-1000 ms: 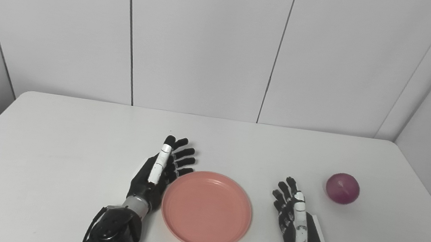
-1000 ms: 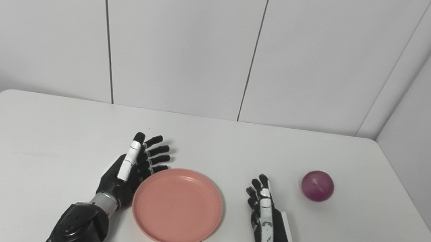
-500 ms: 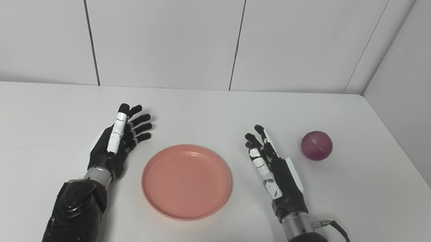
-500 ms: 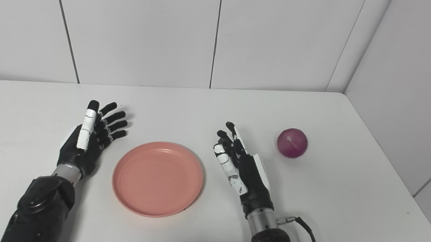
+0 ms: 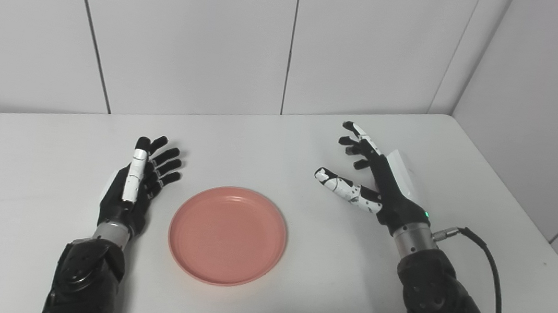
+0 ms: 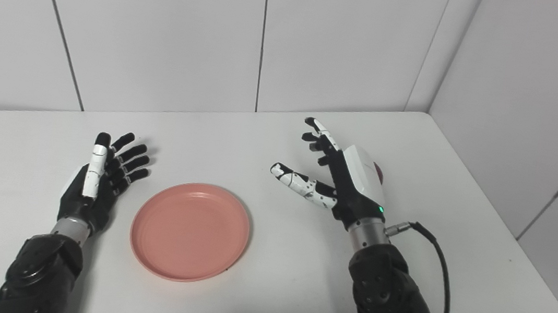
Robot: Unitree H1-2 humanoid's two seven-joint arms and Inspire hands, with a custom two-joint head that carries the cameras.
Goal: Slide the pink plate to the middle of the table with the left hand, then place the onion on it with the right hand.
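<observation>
Both hands have spread fingers: left hand (image 5: 131, 187) beside the pink plate (image 5: 227, 234), right hand (image 6: 347, 182) hiding the onion (image 6: 378, 173).

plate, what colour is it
Salmon pink, plain with no pattern; the plate shows best in the left eye view.

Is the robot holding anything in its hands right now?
No. The left robot hand is open beside the pink plate. The right robot hand is open, hiding most of the onion, not gripping it.

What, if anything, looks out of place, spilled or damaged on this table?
Nothing stands out. The pink plate lies flat and empty on the table; both the left hand and right hand are open. The onion barely peeks from behind the right hand.
</observation>
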